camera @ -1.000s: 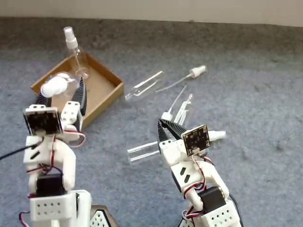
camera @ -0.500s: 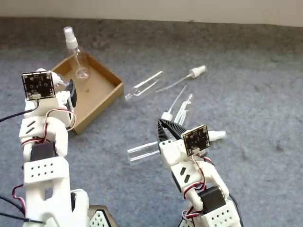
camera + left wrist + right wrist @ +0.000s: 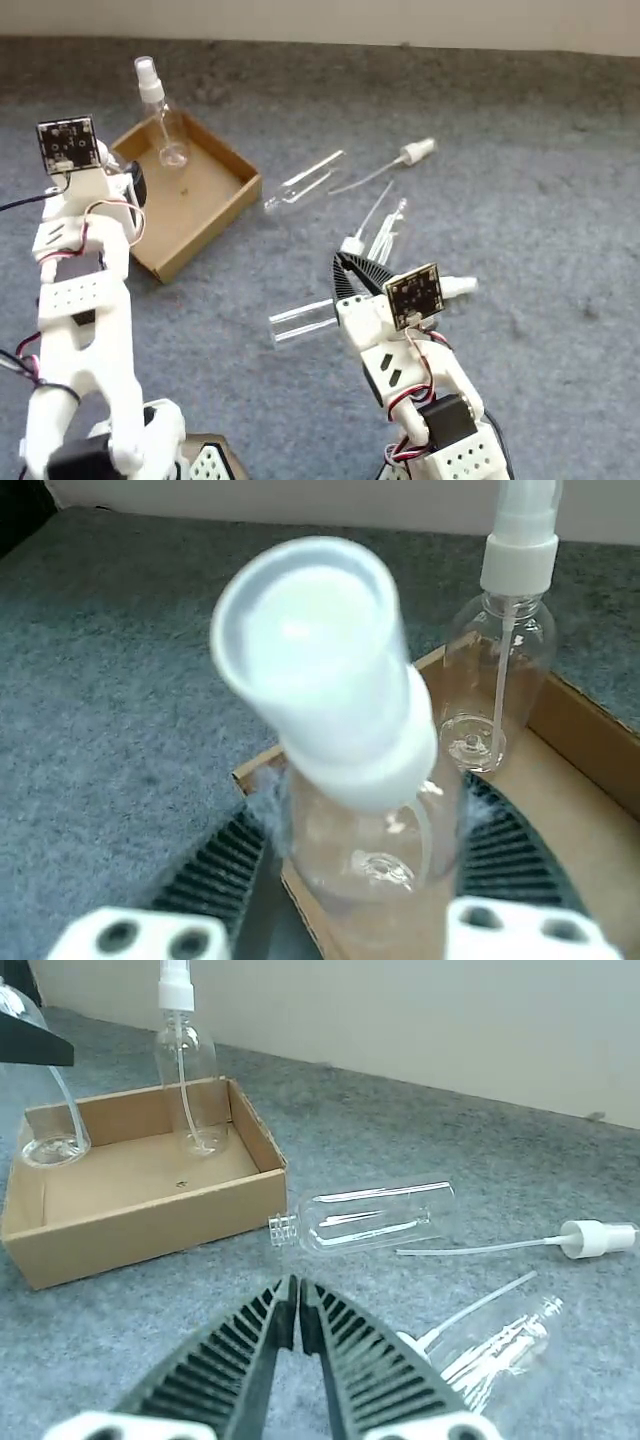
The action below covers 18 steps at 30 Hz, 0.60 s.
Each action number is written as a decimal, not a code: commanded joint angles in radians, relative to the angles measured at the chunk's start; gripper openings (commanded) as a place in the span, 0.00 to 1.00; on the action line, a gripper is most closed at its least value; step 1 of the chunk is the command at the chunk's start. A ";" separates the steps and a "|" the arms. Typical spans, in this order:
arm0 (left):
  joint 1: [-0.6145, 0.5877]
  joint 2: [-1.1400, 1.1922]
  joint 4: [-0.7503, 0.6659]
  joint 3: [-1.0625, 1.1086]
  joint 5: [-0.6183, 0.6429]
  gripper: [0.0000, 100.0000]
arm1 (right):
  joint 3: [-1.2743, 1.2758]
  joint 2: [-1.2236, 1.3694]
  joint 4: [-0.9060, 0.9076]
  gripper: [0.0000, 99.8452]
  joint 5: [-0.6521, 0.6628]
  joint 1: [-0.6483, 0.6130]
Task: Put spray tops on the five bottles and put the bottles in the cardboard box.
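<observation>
A clear, white-capped plastic spray bottle (image 3: 350, 780) is gripped by the left jaws over the brown cardboard box (image 3: 590, 730); the right jaws are closed empty.

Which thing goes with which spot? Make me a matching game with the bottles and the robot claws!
Things:
A. standing bottle
B. tilted bottle
C. loose spray top
D. right gripper

Places or states:
1. shut, holding nothing
2. lying on the grey carpet
3. upright inside the cardboard box
4. clamped in the left gripper

Pairs: A-3, B-4, C-2, D-1
</observation>
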 commanded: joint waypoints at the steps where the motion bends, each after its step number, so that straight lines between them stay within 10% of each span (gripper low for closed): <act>1: -0.018 0.076 -0.077 -0.113 -0.005 0.09 | 0.136 0.001 0.002 0.00 0.011 0.013; 18: -0.053 0.455 -0.376 -0.251 -0.005 0.09 | 0.136 0.001 0.002 0.00 0.011 0.013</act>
